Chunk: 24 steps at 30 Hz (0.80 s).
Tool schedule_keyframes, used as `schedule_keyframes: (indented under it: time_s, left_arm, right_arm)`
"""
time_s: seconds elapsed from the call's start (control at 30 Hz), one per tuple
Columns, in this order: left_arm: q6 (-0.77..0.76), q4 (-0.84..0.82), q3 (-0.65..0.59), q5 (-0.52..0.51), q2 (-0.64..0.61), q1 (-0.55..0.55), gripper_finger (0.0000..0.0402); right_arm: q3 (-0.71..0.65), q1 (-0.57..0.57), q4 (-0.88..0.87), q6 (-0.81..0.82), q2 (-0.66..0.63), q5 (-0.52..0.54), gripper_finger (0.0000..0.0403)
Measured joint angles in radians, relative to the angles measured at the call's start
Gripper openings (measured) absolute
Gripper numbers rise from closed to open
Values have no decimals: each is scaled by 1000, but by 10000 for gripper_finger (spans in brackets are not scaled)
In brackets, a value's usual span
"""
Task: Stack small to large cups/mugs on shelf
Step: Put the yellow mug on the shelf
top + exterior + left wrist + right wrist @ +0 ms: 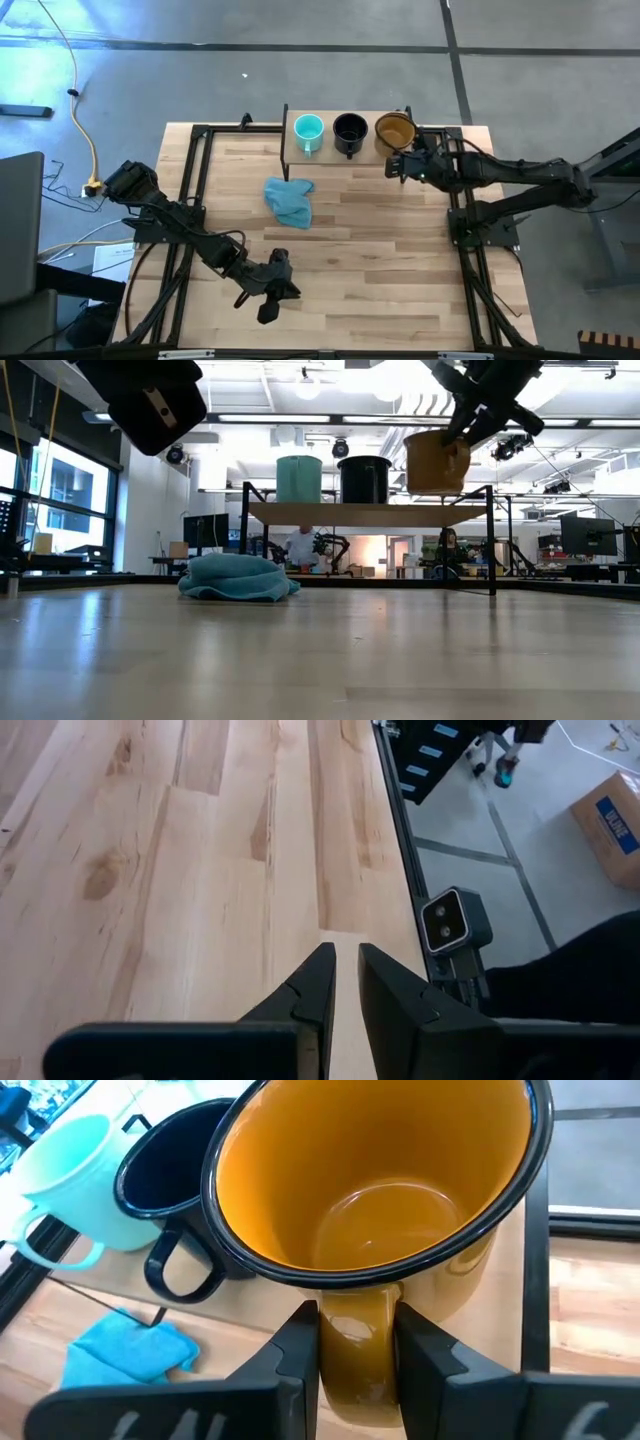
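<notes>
Three mugs are in a row on the shelf (330, 152) at the table's far side: turquoise mug (309, 133), black mug (350, 132), amber mug (395, 130). My right gripper (358, 1342) reaches in from the table's right and is shut on the amber mug (375, 1190). In the low view the amber mug (437, 460) sits tilted, its base a little above the shelf board (370, 513), while the turquoise mug (299, 478) and black mug (364, 479) stand on it. My left gripper (272, 298) waits shut near the table's near edge. My right gripper pinches the amber mug's handle (358, 1330) between its two fingers (300, 1355), one on each side of the loop. The fingers come slanting from the near-right side and somewhat from above. The mug is upright but tilted, its mouth open toward the wrist camera, its base just off the shelf board.
A crumpled blue-teal cloth (290, 200) lies on the tabletop just in front of the shelf. Black frame rails (190, 180) run along the table's left and right sides. The amber mug stands close beside the black mug (170, 1190) and near the shelf's right legs (493, 540).
</notes>
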Motion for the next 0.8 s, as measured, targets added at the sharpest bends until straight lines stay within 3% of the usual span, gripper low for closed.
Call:
schedule_keyframes:
  time_s: [0.8]
  left_arm:
    - [6, -18, 0, -34, 0, 0, 37]
  right_arm:
    - [2, -121, 98, -38, 114, -105, 66]
